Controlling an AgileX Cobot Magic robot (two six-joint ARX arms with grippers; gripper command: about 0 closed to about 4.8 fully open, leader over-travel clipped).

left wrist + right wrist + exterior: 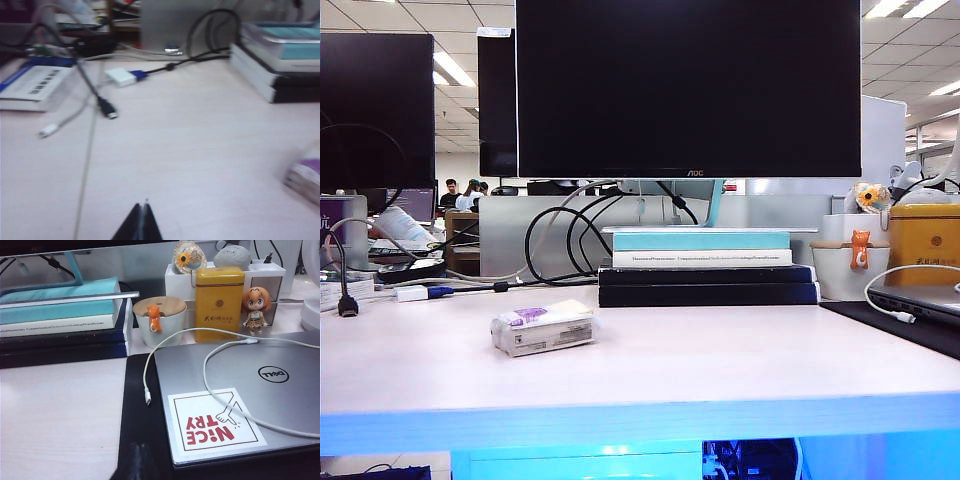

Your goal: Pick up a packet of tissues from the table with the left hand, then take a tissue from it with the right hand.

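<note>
table (720,350): packet of tissues (543,328) | office | left hand (141,220), right hand (136,460) closed, empty

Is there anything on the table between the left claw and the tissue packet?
Nothing visible. In the left wrist view, the shut left claw and the packet of tissues have only bare table between them; the cables lie off to the other side.

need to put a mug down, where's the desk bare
Bare pale wood-grain table runs from the small purple-topped tissue packet right to the black mat, before the stacked books. Crowded: cables and white adapter back left, closed silver laptop right.
</note>
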